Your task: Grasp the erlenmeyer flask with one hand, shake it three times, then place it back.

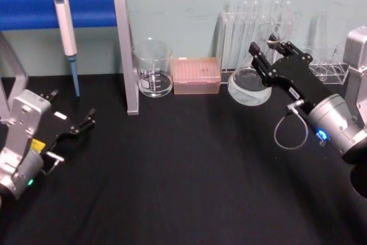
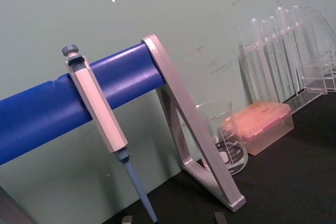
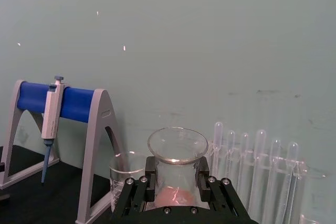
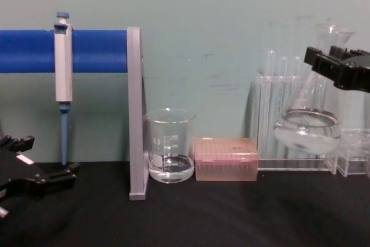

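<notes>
Jaws of the right gripper (image 4: 340, 67) are clamped on the neck of the erlenmeyer flask (image 4: 306, 128). Its wide base hangs below the hand, clear of the table (image 4: 231, 218), with the long axis near upright and the rim above. Test tubes (image 1: 243, 27) stand just beyond the hand, so shaking likely needs room. Well off to its left, the left gripper (image 4: 47, 155) rests with fingers apart.

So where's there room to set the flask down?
The big free patch is the black table's front middle, between the left gripper and the right gripper holding the flask in the air. A smaller bare spot lies under the flask, right of the pink box. The back row is crowded: pipette stand, beaker, pink box, test tube rack.
</notes>
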{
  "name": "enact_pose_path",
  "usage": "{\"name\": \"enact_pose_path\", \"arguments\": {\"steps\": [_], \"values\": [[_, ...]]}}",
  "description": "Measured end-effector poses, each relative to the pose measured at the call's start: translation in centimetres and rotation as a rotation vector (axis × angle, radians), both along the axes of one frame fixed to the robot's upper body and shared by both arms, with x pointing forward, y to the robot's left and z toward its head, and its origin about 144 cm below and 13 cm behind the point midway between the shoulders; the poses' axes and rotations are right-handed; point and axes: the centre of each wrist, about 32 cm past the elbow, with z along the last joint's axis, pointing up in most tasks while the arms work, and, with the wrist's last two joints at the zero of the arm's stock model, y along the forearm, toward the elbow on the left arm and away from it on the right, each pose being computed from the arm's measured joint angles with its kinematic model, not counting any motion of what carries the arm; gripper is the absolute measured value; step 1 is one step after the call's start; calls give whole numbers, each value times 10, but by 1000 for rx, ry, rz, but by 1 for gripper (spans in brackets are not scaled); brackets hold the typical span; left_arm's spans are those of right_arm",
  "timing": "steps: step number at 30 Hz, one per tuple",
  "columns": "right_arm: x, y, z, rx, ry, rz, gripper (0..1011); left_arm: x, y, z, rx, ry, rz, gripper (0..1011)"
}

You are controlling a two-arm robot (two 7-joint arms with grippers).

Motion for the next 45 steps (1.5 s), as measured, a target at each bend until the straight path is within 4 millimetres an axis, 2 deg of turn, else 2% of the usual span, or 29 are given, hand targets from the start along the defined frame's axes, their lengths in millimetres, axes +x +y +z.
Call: {"name": "enact_pose_path", "arguments": {"steps": [9, 21, 28, 37, 45], "values": [[5, 1, -1, -19, 2, 77, 456, 0, 0, 0, 0, 0, 0, 1001], [13, 17, 3, -67, -52, 366, 456, 0, 0, 0, 0, 0, 0, 1001], [16, 23, 4, -78, -61, 470, 456, 0, 0, 0, 0, 0, 0, 1001], [16, 24, 3, -74, -60, 466, 457, 0, 0, 0, 0, 0, 0, 1001], [16, 15, 2, -69, -73, 365, 457, 0, 0, 0, 0, 0, 0, 1001]]}}
